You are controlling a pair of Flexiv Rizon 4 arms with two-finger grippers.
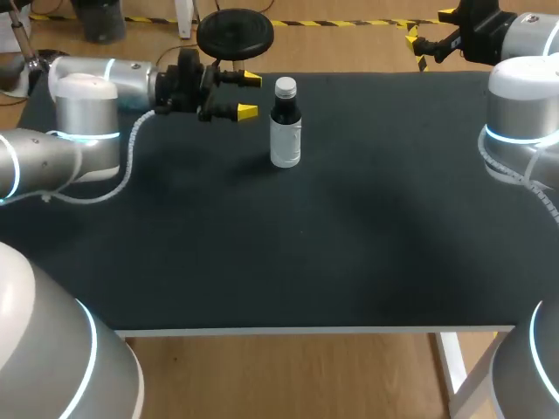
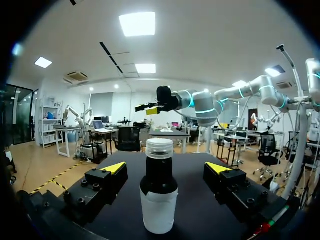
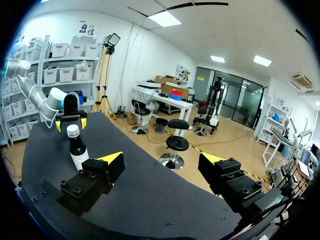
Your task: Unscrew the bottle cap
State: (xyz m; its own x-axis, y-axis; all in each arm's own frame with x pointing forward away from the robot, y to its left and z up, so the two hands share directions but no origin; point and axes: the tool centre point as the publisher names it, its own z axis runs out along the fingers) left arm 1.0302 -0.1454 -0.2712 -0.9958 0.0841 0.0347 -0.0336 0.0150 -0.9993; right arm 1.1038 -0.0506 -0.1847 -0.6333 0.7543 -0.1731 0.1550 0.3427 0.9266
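Observation:
A small dark bottle (image 1: 285, 131) with a white label and a pale screw cap (image 1: 286, 86) stands upright at the back middle of the black table. My left gripper (image 1: 249, 95) lies level just to its left, open, with its yellow tips pointing at the bottle. In the left wrist view the bottle (image 2: 159, 200) stands between the spread fingers of that gripper (image 2: 166, 168), untouched, its cap (image 2: 159, 148) above the tips. My right gripper (image 1: 417, 45) hangs open over the table's far right edge, far from the bottle. In the right wrist view its gripper (image 3: 162, 159) holds nothing, and the bottle (image 3: 77, 150) stands well ahead of it.
The black table top (image 1: 349, 244) runs wide in front of the bottle, down to its white front edge (image 1: 306, 331). Both arms' grey links come in over the table's left and right sides.

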